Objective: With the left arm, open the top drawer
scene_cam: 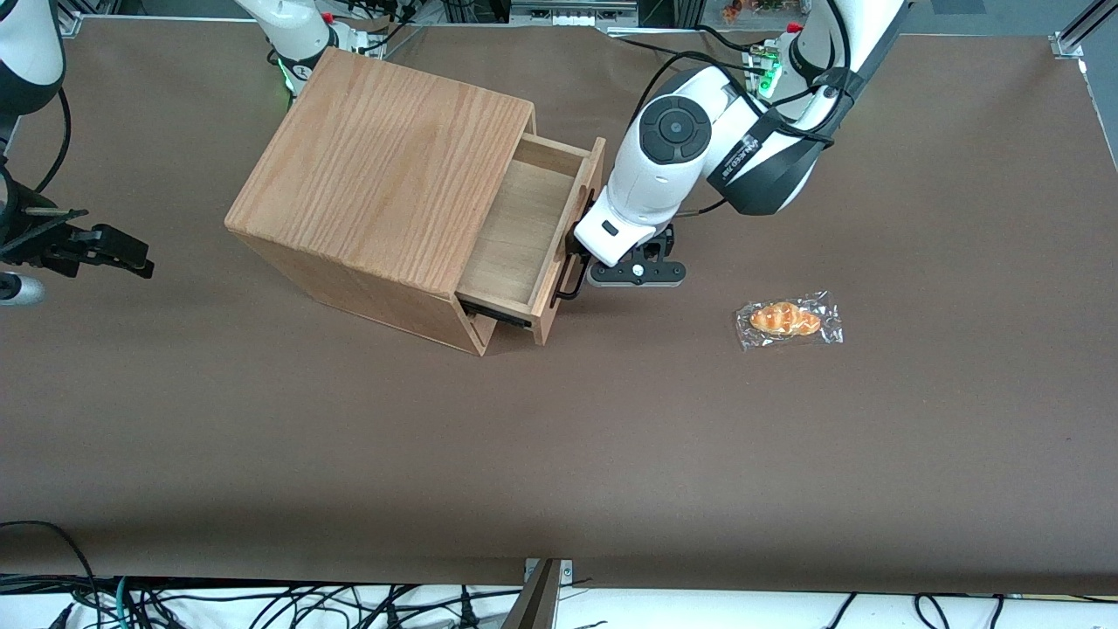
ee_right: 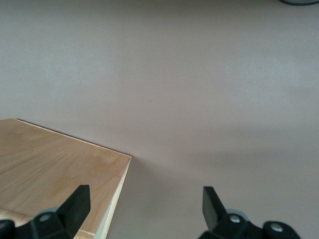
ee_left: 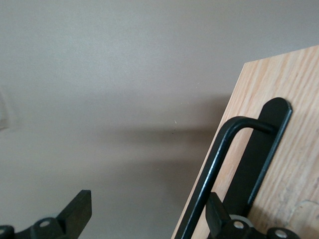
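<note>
The top drawer (scene_cam: 524, 231) stands pulled partway out of the wooden cabinet (scene_cam: 384, 175), and its pale plywood inside shows. Its thin black bar handle (scene_cam: 569, 281) runs across the oak front (ee_left: 294, 99). The left arm (scene_cam: 672, 148) reaches down to the drawer front, with its gripper (scene_cam: 578, 249) at the handle. In the left wrist view the gripper (ee_left: 148, 215) is open and wide. One of its fingers (ee_left: 217, 219) sits between the handle bar (ee_left: 215, 167) and the drawer front. The other finger (ee_left: 79, 209) hangs over bare table.
A wrapped bread roll (scene_cam: 789, 320) lies on the brown table (scene_cam: 611, 454), nearer the front camera than the working arm and toward its end. A lower drawer (scene_cam: 479, 332) is closed in the cabinet.
</note>
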